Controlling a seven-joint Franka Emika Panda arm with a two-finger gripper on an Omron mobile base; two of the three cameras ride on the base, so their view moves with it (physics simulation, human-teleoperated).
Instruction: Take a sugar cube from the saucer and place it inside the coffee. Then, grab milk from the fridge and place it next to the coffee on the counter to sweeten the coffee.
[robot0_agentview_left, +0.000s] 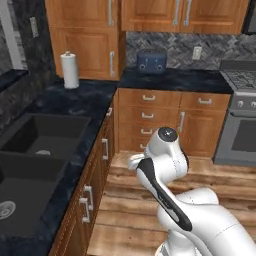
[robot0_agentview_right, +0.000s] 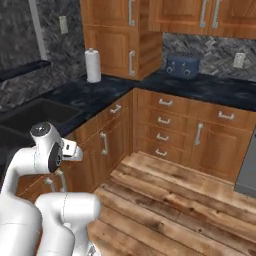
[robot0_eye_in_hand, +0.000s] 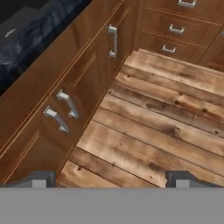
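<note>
My gripper (robot0_eye_in_hand: 111, 179) hangs low over the wooden floor (robot0_eye_in_hand: 166, 122), beside the cabinet front under the counter (robot0_eye_in_hand: 26, 35). It is open, with its two fingertips (robot0_eye_in_hand: 40, 178) set wide apart and nothing between them. The dark marbled counter (robot0_agentview_left: 75, 100) runs along the left and turns the corner at the back (robot0_agentview_right: 200, 85). The sugar cube, saucer, coffee mug, milk carton and fridge are out of view.
A double sink (robot0_agentview_left: 35, 145) is sunk into the counter at the left. A paper towel roll (robot0_agentview_left: 70, 70) and a blue toaster (robot0_agentview_left: 151, 61) stand near the back corner. A stove (robot0_agentview_left: 242, 120) is at the right. Cabinet handles (robot0_eye_in_hand: 65, 105) jut out close to the hand.
</note>
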